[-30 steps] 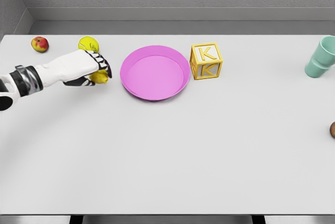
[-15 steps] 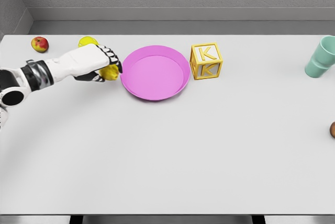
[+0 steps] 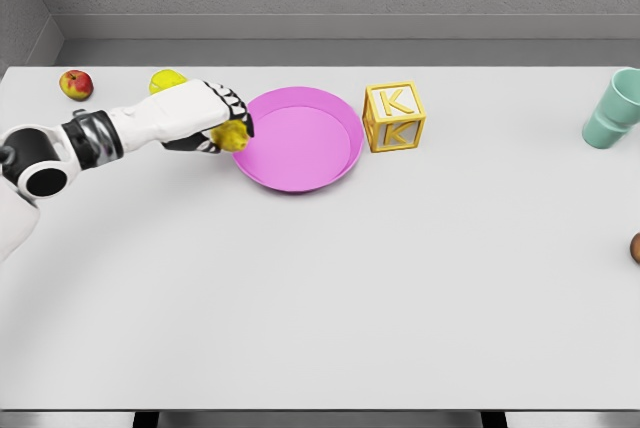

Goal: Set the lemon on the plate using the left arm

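**Ana:** At the plate's left rim, where exactly is the lemon (image 3: 234,135)?

**Ben:** Clenched in the fingers (image 3: 232,108) of the left hand (image 3: 205,116), held just above the worktop (image 3: 320,288) and touching or overlapping the edge of the pink plate (image 3: 300,140). Only its lower yellow part shows below the knuckles.

**Ana:** How will it handle?

**Ben:** My guess is light, firm and rounded, with a slightly slick rind, so it could roll once let go. A wrap around its middle, as here, looks the safest hold.

**Ana:** Which way does it point?

**Ben:** Hard to say. The hand covers most of it, so I cannot tell its long axis or where its tips face.

**Ana:** Anything close by?

**Ben:** 1 yellow-green fruit (image 3: 168,80) sits just behind the wrist, a red apple (image 3: 75,84) further left, a yellow K block (image 3: 393,117) right of the plate, and a teal cup (image 3: 616,108) at the far right edge. The right arm is out of sight.
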Tool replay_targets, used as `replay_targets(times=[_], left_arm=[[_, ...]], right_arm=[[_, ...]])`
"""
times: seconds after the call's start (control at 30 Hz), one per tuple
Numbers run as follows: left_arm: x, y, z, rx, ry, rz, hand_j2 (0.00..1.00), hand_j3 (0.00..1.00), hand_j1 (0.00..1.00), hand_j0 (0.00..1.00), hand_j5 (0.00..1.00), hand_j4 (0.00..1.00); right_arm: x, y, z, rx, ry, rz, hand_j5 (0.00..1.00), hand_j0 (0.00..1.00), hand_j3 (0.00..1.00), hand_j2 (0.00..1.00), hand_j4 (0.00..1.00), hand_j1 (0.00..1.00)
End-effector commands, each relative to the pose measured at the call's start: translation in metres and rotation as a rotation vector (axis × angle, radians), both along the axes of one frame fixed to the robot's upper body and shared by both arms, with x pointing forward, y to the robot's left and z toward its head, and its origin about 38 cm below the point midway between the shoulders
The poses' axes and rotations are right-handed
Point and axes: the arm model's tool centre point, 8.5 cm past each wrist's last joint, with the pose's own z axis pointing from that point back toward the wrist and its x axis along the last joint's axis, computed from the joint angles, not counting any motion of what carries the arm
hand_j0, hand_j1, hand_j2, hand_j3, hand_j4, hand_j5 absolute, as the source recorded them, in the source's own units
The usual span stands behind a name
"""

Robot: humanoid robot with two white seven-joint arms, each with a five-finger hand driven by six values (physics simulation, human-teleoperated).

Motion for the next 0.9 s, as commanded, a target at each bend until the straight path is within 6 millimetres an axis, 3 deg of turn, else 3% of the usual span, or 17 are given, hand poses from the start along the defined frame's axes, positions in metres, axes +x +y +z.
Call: replay_targets(times=[0.0, 0.13, 0.17, 0.2, 0.3, 0.4, 0.43, 0.53, 0.67, 0.77, 0.87], left_arm=[[0.000, -0.009, -0.001, -0.020, 0.003, -0.011, 0.54, 0.54, 0.54, 0.54, 0.54, 0.54], [0.003, -0.019, 0.004, -0.020, 0.001, -0.029, 0.56, 0.56, 0.56, 0.56, 0.56, 0.56], [0.005, -0.035, 0.010, -0.053, -0.004, -0.051, 0.75, 0.75, 0.75, 0.75, 0.75, 0.75], [0.005, -0.042, 0.011, -0.072, -0.005, -0.061, 1.00, 1.00, 1.00, 1.00, 1.00, 1.00], [0.004, -0.048, 0.017, -0.079, -0.023, -0.076, 1.00, 1.00, 1.00, 1.00, 1.00, 1.00], [0.004, -0.040, 0.016, -0.069, -0.022, -0.065, 1.00, 1.00, 1.00, 1.00, 1.00, 1.00], [0.005, -0.034, 0.018, -0.058, -0.024, -0.054, 1.00, 1.00, 1.00, 1.00, 1.00, 1.00], [0.001, 0.042, 0.029, -0.011, -0.013, 0.060, 1.00, 1.00, 1.00, 1.00, 1.00, 1.00], [-0.023, 0.127, 0.018, 0.010, 0.040, 0.221, 1.00, 1.00, 1.00, 1.00, 1.00, 1.00], [-0.031, 0.144, -0.003, 0.029, 0.096, 0.262, 1.00, 1.00, 1.00, 1.00, 1.00, 1.00], [-0.030, 0.155, 0.001, 0.014, 0.087, 0.296, 1.00, 1.00, 1.00, 1.00, 1.00, 1.00]], right_arm=[[0.000, 0.000, 0.000, 0.000, 0.000, -0.001, 1.00, 1.00, 1.00, 1.00, 1.00, 1.00], [0.000, 0.000, 0.000, 0.000, 0.000, -0.001, 1.00, 1.00, 1.00, 1.00, 1.00, 1.00], [0.000, 0.000, 0.000, 0.000, 0.000, 0.001, 1.00, 1.00, 1.00, 1.00, 1.00, 1.00], [0.000, 0.000, 0.000, 0.000, 0.000, -0.001, 1.00, 1.00, 1.00, 1.00, 1.00, 1.00], [0.000, 0.000, 0.000, 0.000, 0.000, -0.001, 1.00, 1.00, 1.00, 1.00, 1.00, 1.00], [0.000, 0.000, 0.000, 0.000, 0.000, -0.001, 1.00, 1.00, 1.00, 1.00, 1.00, 1.00], [0.000, 0.000, 0.000, 0.000, 0.000, -0.001, 1.00, 1.00, 1.00, 1.00, 1.00, 1.00], [0.000, 0.000, 0.000, 0.000, 0.000, -0.001, 1.00, 1.00, 1.00, 1.00, 1.00, 1.00], [0.000, 0.000, 0.000, 0.000, 0.000, -0.001, 1.00, 1.00, 1.00, 1.00, 1.00, 1.00], [0.000, 0.000, 0.000, 0.000, 0.000, -0.001, 1.00, 1.00, 1.00, 1.00, 1.00, 1.00], [0.000, 0.000, 0.000, 0.000, 0.000, -0.001, 1.00, 1.00, 1.00, 1.00, 1.00, 1.00]])
